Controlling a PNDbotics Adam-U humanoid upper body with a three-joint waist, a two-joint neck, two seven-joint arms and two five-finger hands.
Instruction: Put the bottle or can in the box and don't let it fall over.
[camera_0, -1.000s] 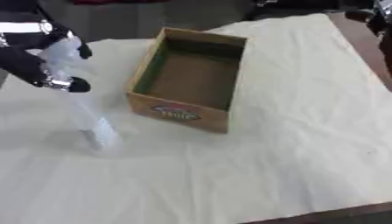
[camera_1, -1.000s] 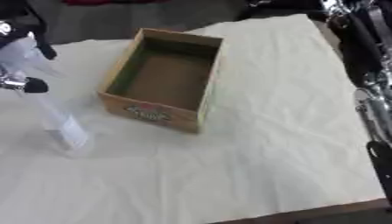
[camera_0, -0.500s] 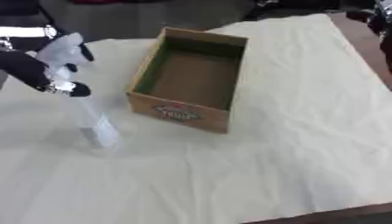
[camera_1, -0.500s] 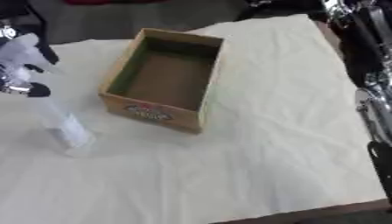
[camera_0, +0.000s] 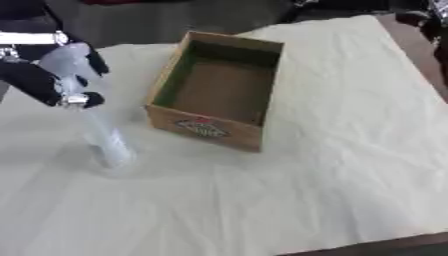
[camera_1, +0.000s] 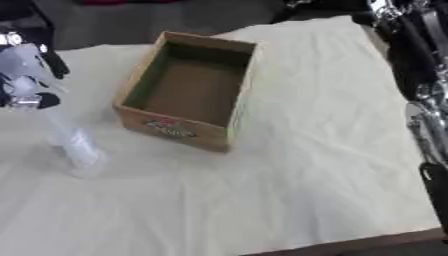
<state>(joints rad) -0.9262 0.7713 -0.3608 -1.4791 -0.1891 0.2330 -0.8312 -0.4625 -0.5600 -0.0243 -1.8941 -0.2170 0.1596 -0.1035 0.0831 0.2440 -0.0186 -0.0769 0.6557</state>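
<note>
Left hand (camera_0: 54, 75) curled around the upper part of a clear plastic bottle (camera_0: 98, 127), gripping it near the top, with dark fingers (camera_0: 35, 85) wrapped on the near side and the thumb side showing toward the box. Bottle tilted a little, top leaning toward the far left, base resting on or just above the surface (camera_0: 289, 190) at the left; contact at the base too blurred to settle. Well left of the box (camera_0: 219, 92), outside it, with a clear gap between the two. Open cardboard box, brown, with a greenish inner wall on the left side and a bare brown floor, standing askew near the middle of the surface with one short end turned toward the camera; on that near end a printed label (camera_0: 203, 128) in red and dark tones, wording unreadable. Pale cream cloth spread over the whole surface, lightly creased, with a dark brown edge showing at the lower right corner. Right arm (camera_1: 420, 95) visible along the right side in the right eye view, black and silver, reaching down past the edge of the surface; right hand only partly seen at the right edge, so open or closed impossible to say.
</note>
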